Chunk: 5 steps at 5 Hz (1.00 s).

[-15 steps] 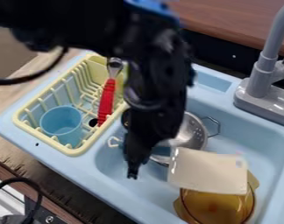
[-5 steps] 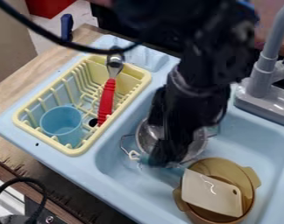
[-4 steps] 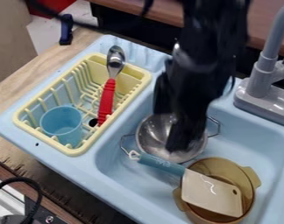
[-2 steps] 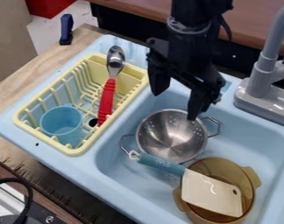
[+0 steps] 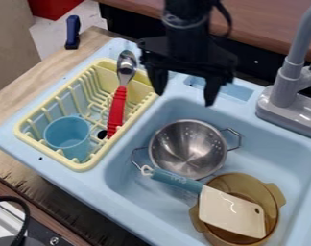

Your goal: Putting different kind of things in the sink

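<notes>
In the camera view, we are seeing the black gripper (image 5: pixel 185 98) hanging over the far edge of the blue sink (image 5: pixel 273 149), its two fingers standing wide apart. In the basin, a metal colander (image 5: pixel 187 156) is sitting beside an amber pot (image 5: pixel 238 181), and a blue-handled cleaver (image 5: pixel 230 211) is lying with its cream blade over the pot. To the left, a yellow rack (image 5: pixel 82 167) is holding a blue cup (image 5: pixel 67 137) and a red-handled spoon (image 5: pixel 117 108).

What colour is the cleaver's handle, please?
The handle is a muted blue-green, seen best in the camera view.
</notes>
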Each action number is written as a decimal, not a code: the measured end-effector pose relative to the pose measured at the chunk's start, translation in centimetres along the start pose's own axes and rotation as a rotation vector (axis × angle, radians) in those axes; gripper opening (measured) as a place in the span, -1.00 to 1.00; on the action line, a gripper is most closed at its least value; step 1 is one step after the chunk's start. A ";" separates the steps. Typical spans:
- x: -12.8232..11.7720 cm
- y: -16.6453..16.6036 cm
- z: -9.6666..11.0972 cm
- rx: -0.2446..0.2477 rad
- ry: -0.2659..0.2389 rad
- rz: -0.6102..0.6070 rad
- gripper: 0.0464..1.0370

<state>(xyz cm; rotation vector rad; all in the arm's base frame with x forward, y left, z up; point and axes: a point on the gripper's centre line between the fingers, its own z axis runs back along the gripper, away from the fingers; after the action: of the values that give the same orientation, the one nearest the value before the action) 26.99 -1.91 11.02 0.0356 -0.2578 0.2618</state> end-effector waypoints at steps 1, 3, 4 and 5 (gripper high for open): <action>0.5 1.5 0.2 0.049 -0.008 0.136 0.93; 3.0 2.4 -0.3 0.036 0.003 0.273 0.93; 4.0 1.9 -1.2 0.032 0.014 0.283 0.93; 5.5 2.0 -1.5 0.047 0.006 0.322 0.93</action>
<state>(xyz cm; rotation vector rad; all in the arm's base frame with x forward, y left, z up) 31.93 1.55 11.03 0.0400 -0.2508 0.5877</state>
